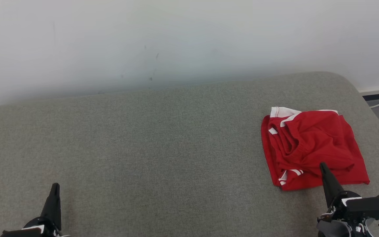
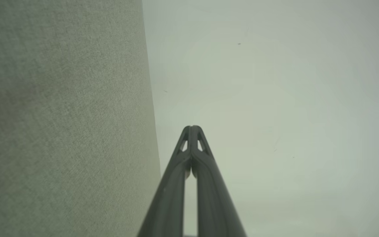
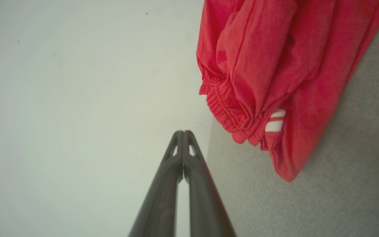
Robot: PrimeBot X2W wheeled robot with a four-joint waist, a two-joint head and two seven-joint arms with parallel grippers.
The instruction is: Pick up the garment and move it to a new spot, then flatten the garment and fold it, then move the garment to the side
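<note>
Grey woven fabric covers the worktop, and at its near right the right end effector has its two fingers pressed tight together with nothing between them. That's the first worry. It points straight at the red shorts, and if it goes in pinched like this it will likely just plough the cloth and bunch it up, with no grip at all. It needs to spread its fingers before it drops.

Next hazard is the shorts themselves. They lie in a loose, rumpled stack of layers, with the elastic waistband and white striped trim showing. A nip on the top layer alone could drag the rest open or leave half behind. And look where they lie: on the right part of the worktop, near its right edge. A sideways shove could slide them over the side.

Now the pose. The left end effector sits low at the near left, also closed and empty. Its tip points away toward the pale wall, well apart from the shorts. The right arm is low too. From the head camera its tip overlaps the shorts' near hem. From its own wrist camera the closed tip appears just beside the cloth, and I can't tell whether it touches.
</note>
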